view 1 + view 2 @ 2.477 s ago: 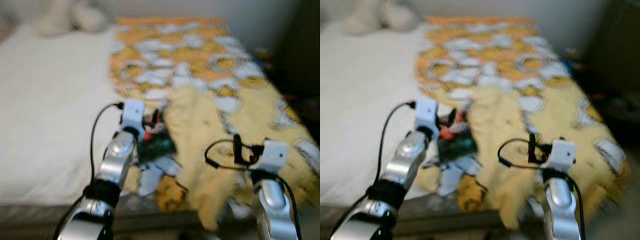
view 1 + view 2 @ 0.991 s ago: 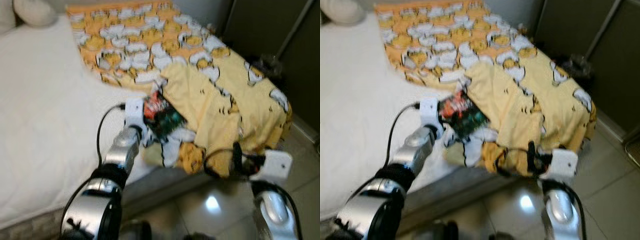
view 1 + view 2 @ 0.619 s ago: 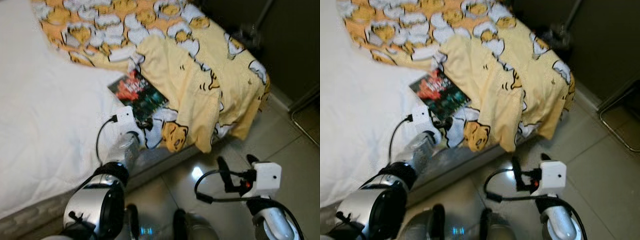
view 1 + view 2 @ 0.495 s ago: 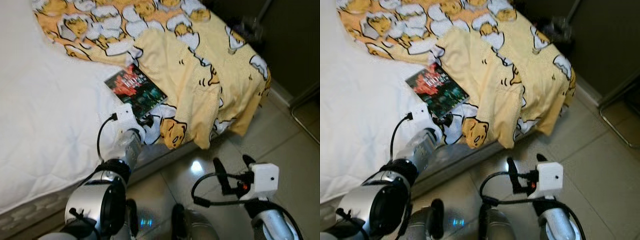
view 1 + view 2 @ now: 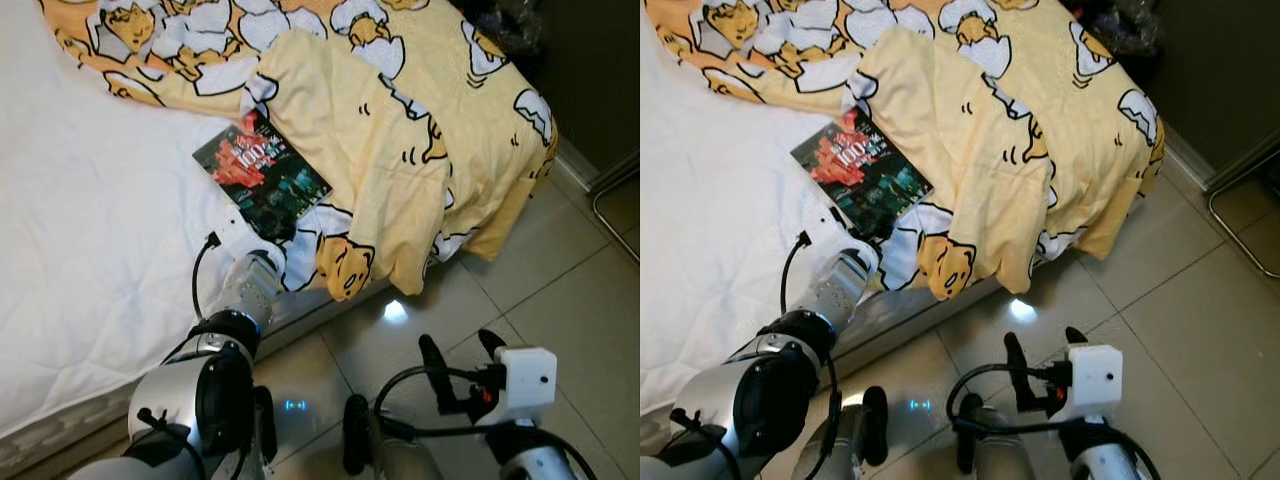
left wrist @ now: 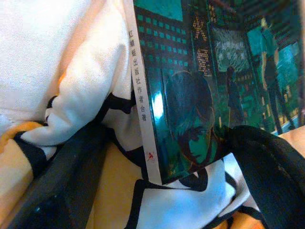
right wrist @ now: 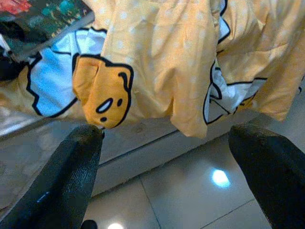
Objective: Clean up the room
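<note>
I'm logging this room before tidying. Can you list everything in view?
book: one, dark cover with red and teal, on the bed at the blanket's edge
blanket: one, yellow with a white and orange cartoon print, rumpled over the bed's corner
bed sheet: one, white, beside the blanket
floor: grey tiles, glossy
left end effector: open, black fingers either side of the book's corner
right end effector: open, over the floor

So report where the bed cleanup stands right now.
Nothing looks finished. The book lies on the white sheet, against the rumpled yellow blanket. In hand: the left gripper is open at the book's near corner, not gripping. The right gripper hangs open over the floor tiles. Left: lifting the book, straightening the blanket.
</note>
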